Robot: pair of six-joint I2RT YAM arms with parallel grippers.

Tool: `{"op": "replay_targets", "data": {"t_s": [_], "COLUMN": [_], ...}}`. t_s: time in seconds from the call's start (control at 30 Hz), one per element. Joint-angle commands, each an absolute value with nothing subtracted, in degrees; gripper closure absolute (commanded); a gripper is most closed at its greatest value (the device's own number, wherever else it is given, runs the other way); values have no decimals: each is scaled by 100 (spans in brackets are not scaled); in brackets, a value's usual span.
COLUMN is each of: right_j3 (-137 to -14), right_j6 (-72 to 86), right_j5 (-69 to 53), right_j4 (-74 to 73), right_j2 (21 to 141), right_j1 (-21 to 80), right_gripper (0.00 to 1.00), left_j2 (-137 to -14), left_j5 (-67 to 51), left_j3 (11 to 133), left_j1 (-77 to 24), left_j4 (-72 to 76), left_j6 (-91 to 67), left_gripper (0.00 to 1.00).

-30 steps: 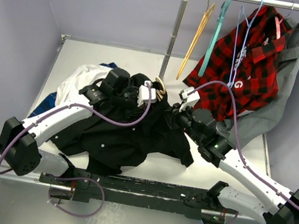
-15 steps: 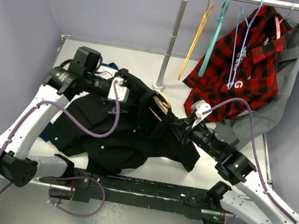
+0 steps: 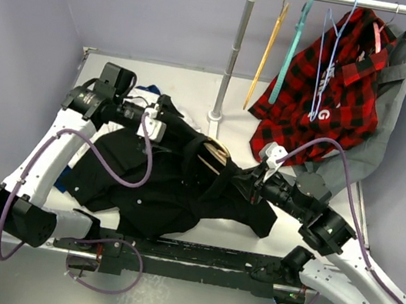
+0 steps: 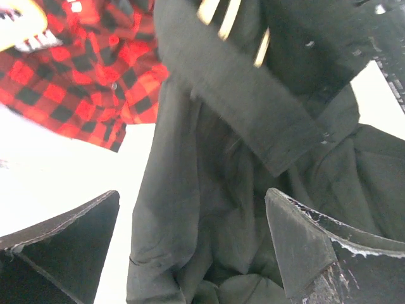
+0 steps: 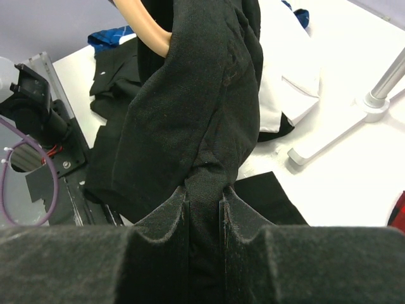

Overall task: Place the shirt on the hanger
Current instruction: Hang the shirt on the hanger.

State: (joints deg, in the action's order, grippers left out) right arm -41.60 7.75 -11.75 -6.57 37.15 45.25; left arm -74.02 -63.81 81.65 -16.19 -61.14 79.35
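The black shirt (image 3: 158, 187) lies crumpled across the middle of the table, one fold lifted toward the right. The tan hanger (image 3: 214, 154) is partly wrapped in that raised fabric, and its arm also shows in the right wrist view (image 5: 149, 31). My right gripper (image 3: 251, 183) is shut on a bunched strip of the shirt (image 5: 204, 196). My left gripper (image 3: 170, 125) hovers over the shirt's upper left part, jaws wide open (image 4: 190, 221). Dark cloth (image 4: 215, 209) hangs ahead between its fingers without being pinched. Pale hanger pieces (image 4: 261, 54) show at the top of that view.
A clothes rack stands at the back, pole (image 3: 236, 48) and base (image 5: 373, 101) near the hanger. On its rail hang a yellow hanger (image 3: 266, 53), a teal hanger (image 3: 290, 50), a red plaid shirt (image 3: 331, 87) and a grey garment (image 3: 367, 148). A white shirt (image 3: 114, 102) lies back left.
The left gripper has let go and opened, and its arm has swung back toward the left. The right arm has pulled its gripped fabric and the hanger rightward and toward the front.
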Motion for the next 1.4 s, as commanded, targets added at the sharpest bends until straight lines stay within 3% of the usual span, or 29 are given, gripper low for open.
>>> {"op": "replay_targets", "data": {"t_s": [0.0, 0.17, 0.43, 0.73, 0.97, 1.23, 1.37], "right_j3": [-4632, -4876, -5127, -5178, -5455, -5520, -5564], "right_j6": [703, 672, 709, 680, 593, 532, 504], "right_j5": [-1311, -996, -245, -171, -165, -19, -75], "right_j4": [-339, -566, -1038, -1094, -1577, -1781, -1796], "right_j2": [3586, 3481, 3445, 3288, 3234, 3248, 3234], "right_j1": [4505, 4500, 4500, 4500, 4500, 4503, 4500], "right_gripper": [100, 100, 100, 100, 100, 100, 100], "left_j2": [-7161, -6982, -6680, -6612, -7005, -7086, -7800], "left_j5": [-5465, -3834, -2964, -3566, -4693, -4589, -5504], "left_j3": [7474, 7060, 6700, 6233, 6601, 6638, 7502], "left_j1": [-1591, -1569, -1388, -1318, -1035, -699, -650], "left_j4": [-3560, -2722, -2609, -2900, -4520, -4052, -5520], "left_j6": [5738, 5380, 5281, 5199, 6131, 5289, 5292], "left_gripper": [1, 1, 1, 4, 1, 1, 1]}}
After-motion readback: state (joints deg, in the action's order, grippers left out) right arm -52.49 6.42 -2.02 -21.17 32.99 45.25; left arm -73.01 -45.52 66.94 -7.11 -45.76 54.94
